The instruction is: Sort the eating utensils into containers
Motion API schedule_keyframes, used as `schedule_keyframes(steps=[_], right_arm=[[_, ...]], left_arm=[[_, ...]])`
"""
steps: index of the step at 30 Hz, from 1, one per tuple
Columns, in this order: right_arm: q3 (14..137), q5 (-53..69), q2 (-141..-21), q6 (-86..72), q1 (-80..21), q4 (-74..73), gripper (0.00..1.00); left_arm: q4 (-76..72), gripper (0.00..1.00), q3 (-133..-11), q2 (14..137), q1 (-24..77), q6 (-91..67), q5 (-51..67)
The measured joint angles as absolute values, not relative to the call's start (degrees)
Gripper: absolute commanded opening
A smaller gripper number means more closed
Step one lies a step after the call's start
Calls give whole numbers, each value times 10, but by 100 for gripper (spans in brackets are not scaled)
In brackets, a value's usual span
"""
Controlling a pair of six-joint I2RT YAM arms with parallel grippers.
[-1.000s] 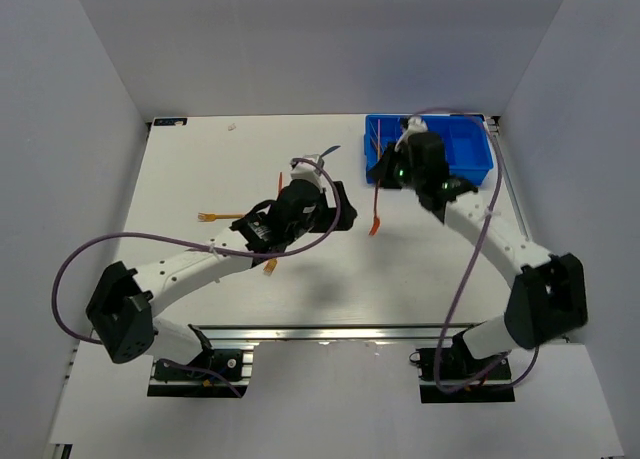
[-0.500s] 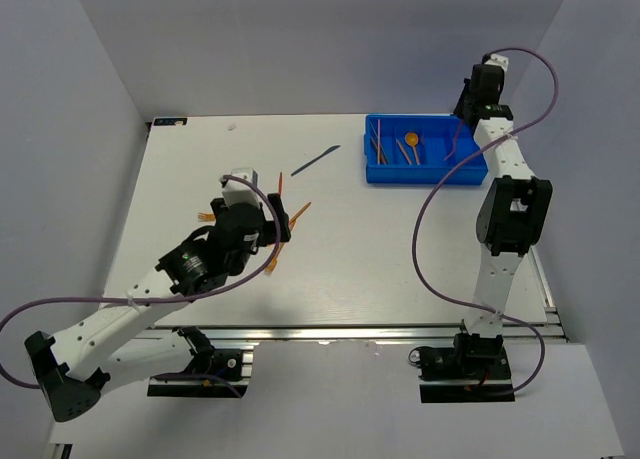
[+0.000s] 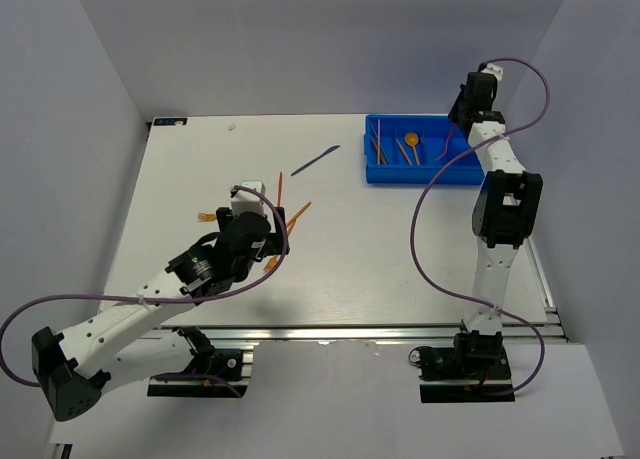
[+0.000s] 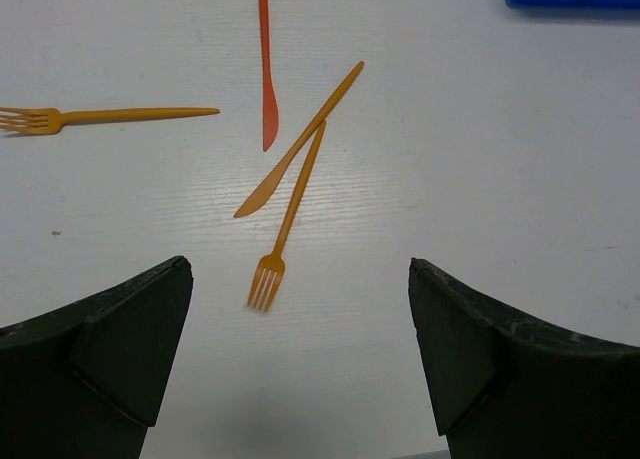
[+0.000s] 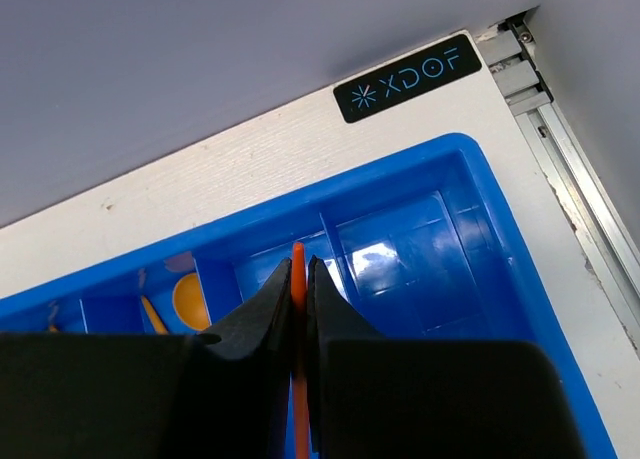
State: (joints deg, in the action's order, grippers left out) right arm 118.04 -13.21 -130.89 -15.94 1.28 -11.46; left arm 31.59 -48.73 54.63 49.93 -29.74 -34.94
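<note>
**Step in hand.** The right tool [image 5: 300,271] is delivering one utensil to the blue tray [image 3: 425,176], which is sitting at the far right of the surface [image 3: 400,249]. The jaws are pinching narrow on a thin red-orange utensil [image 5: 298,251], seen edge-on. Whether it is a knife, fork or spoon cannot be told. The tool is hovering above the right part of the tray.

**Next move (judgement).** The right tool is needing to line up over the matching compartment, lower the piece lengthwise between the dividers, then release.

The left tool [image 4: 298,279] is hanging wide and holding nothing. Below it are lying:
- an orange fork [image 4: 290,214], its handle tip appearing to touch an orange knife [image 4: 300,144];
- a red-orange knife [image 4: 265,69] just beside these;
- a second orange fork [image 4: 110,115] to the left.

A dark grey-blue knife [image 3: 316,160] is lying farther off, between this group and the tray. The nearest fork is the likely pick, calling for a descent that is avoiding the knife.

**Tray contents.** The left compartments are holding:
- a dark slim piece [image 3: 379,139];
- orange pieces [image 3: 400,150];
- an orange spoon [image 3: 411,139].

Exact compartments cannot be told. Right of the held piece, the compartments are showing bare floor.
</note>
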Motion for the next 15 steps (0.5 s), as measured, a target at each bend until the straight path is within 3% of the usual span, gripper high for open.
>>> schedule_keyframes(steps=[4, 6, 9, 12, 13, 15], right_arm=[[1171, -124, -1309, -174, 14, -96, 0], [1148, -117, -1307, -180, 14, -76, 5], [1116, -103, -1307, -185, 13, -74, 22], [1112, -96, -1309, -185, 9, -86, 52], [1113, -94, -1309, -187, 7, -88, 70], [1123, -90, -1309, -185, 6, -96, 88]], left_arm=[[313, 98, -487, 547, 499, -299, -349], [313, 98, -487, 549, 499, -301, -349], [313, 98, -487, 550, 499, -304, -346], [313, 98, -487, 550, 499, -308, -340], [314, 98, -487, 549, 499, -309, -340], [315, 98, -484, 542, 499, -312, -338]])
